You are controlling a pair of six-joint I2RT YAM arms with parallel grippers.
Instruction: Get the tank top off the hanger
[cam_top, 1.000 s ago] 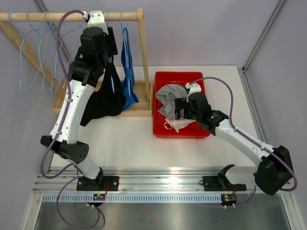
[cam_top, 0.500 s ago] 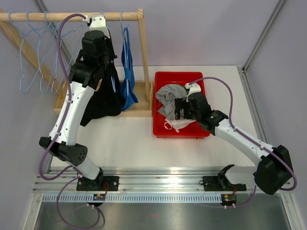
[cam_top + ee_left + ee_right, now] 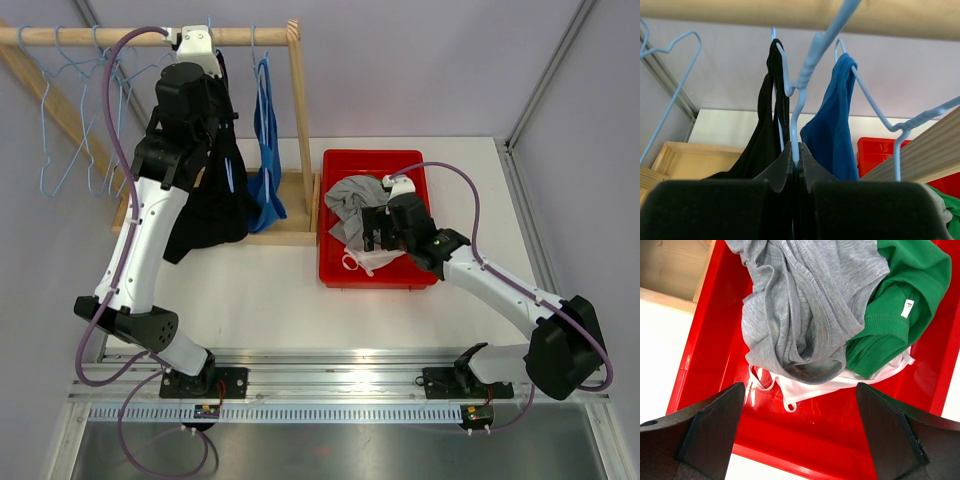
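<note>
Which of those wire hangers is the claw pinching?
The light blue wire hanger carrying the black tank top; the left claw grips its wire. The others hang empty or hold the blue top.

Overhead camera spans the bench (image 3: 270, 300); left wrist looks up at the rail (image 3: 715, 7), right wrist close down into the red bin (image 3: 815, 452).

A rod (image 3: 240, 34) runs across the far left, with bare hangers (image 3: 70, 70) toward its left end. Near its right end hang the left top (image 3: 215, 200) and the right top (image 3: 265, 140), side by side. The left end effector (image 3: 796, 150) sits between them, clamped on a hanger wire (image 3: 794, 120). Right of the rack, a bin (image 3: 375, 279) on the tabletop (image 3: 270, 300) holds clothes (image 3: 350, 200), with the right end effector (image 3: 800, 390) above them.
</note>
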